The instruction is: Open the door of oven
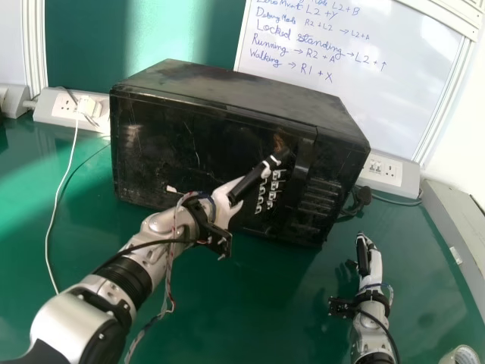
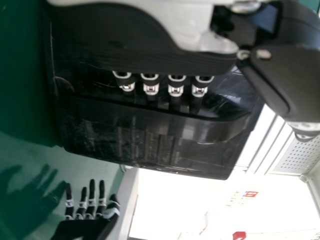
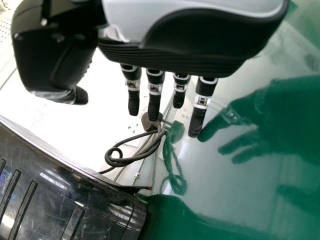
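Note:
A black oven (image 1: 178,140) stands on the table, its front towards me and its upright handle (image 1: 303,163) on the right part of that front. My left hand (image 1: 256,177) is at the oven's front, just left of the handle. In the left wrist view, the loosely extended fingers of my left hand (image 2: 151,85) point at the near edge of the handle (image 2: 165,125); whether the tips touch it or go behind it is unclear. My right hand (image 1: 364,259) is right of the oven, away from it. Straight fingers show on my right hand (image 3: 155,92) in the right wrist view.
Behind the oven stands a whiteboard (image 1: 356,83) with writing. Socket boxes (image 1: 392,173) and a black cable lie at its right, and a white cable (image 1: 58,220) runs down the left. A roll of tape (image 1: 461,356) is at the lower right, on the green table (image 1: 250,318).

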Available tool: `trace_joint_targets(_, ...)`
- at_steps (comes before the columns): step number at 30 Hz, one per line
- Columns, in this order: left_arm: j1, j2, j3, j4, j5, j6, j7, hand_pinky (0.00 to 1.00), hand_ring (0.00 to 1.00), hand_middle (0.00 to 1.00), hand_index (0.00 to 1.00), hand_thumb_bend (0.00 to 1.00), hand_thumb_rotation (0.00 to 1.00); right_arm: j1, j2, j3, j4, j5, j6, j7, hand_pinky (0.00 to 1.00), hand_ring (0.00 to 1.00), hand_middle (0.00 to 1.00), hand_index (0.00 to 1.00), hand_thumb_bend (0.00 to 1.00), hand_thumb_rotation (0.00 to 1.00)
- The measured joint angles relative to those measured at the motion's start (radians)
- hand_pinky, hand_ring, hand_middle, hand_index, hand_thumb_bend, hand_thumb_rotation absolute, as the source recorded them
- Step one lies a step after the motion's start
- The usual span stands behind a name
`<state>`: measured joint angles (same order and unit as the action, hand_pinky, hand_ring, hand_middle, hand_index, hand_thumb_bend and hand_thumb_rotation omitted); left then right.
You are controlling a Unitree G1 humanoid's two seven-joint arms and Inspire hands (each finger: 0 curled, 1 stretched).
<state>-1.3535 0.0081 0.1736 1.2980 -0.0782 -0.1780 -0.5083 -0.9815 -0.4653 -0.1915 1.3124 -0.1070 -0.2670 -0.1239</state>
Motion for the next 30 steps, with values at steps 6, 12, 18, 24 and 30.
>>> trace_joint_targets(6,-0.001,-0.004,-0.005,0.006,0.032,0.0,0.034,0.88,1.0,1.0,1.0,1.0,0.9,0.0,0.0,0.0,0.0,-0.002,-0.001,0.0,0.8,0.89,0.93,0.93,0.62,0.9)
trace_joint_targets(12,-0.004,-0.005,-0.009,0.01,0.054,0.0,0.041,0.89,1.0,1.0,1.0,1.0,0.92,-0.001,0.0,0.001,0.0,-0.003,0.002,-0.002,0.8,0.89,0.93,0.93,0.61,0.92)
trace_joint_targets(18,-0.012,-0.011,-0.009,0.017,0.059,0.004,0.042,0.9,1.0,1.0,0.99,1.0,0.9,-0.003,0.0,0.0,0.0,-0.003,0.005,-0.002,0.78,0.87,0.92,0.92,0.59,0.9)
trace_joint_targets(24,-0.017,-0.022,-0.008,0.02,0.058,0.011,0.046,0.89,1.0,1.0,1.0,1.0,0.88,-0.004,0.0,0.001,0.001,-0.003,0.005,-0.002,0.8,0.89,0.94,0.93,0.62,0.92)
trace_joint_targets(30,-0.023,-0.037,-0.008,0.022,0.059,0.016,0.077,0.84,0.97,1.0,0.98,1.0,0.89,-0.005,0.0,-0.006,0.001,0.001,0.008,0.001,0.82,0.91,0.95,0.95,0.63,0.93)
